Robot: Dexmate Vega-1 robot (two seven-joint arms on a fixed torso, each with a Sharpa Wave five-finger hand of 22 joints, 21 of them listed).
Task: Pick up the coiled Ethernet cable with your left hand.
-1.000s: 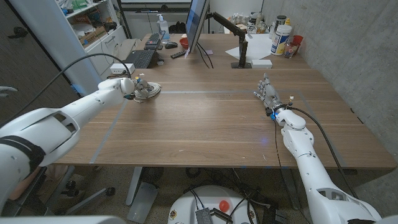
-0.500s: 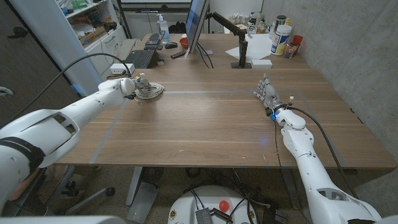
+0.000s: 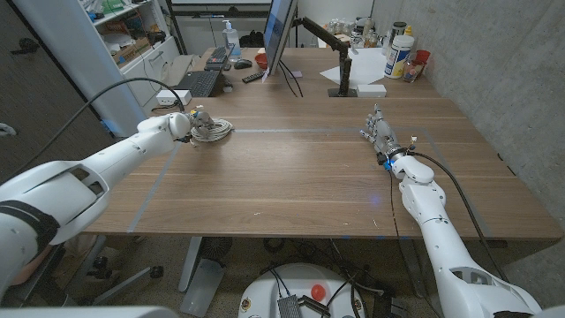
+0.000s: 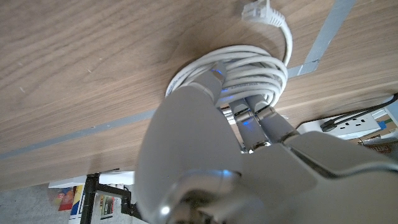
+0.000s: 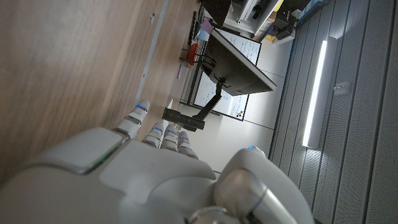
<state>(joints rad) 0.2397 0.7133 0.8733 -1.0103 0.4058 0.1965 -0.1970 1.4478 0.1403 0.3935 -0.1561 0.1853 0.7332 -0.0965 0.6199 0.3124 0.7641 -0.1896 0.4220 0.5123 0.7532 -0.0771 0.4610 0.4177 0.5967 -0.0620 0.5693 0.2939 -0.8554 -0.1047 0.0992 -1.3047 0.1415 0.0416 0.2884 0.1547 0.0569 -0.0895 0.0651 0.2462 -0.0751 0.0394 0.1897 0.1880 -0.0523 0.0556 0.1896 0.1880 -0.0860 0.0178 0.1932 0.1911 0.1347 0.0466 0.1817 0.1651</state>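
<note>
The wooden table [image 3: 291,177] has a brown plank surface with fine grain and a thin pale tape line across it. The coiled Ethernet cable [image 3: 212,130] is white, smooth and round in section, wound into a flat ring of several turns. It is at the far left part of the table, in front of the black keyboard [image 3: 199,82] and well left of the monitor [image 3: 279,34]. In the left wrist view the coil [image 4: 249,70] looks oval, and one free end bends out from the ring and ends in a clear plastic plug [image 4: 260,10] that points away from the hand. I cannot tell if the coil touches the table.

The left hand [image 3: 185,123], with a glossy white shell and grey metal fingers [image 4: 247,115], has its fingers closed into the ring and holds the coil by its near side.

The right hand [image 3: 380,134] is held edge down above the table, well to the right of the cable, with its fingers straight, close together and holding nothing. In the right wrist view its fingers [image 5: 163,135] reach toward the monitor.
</note>
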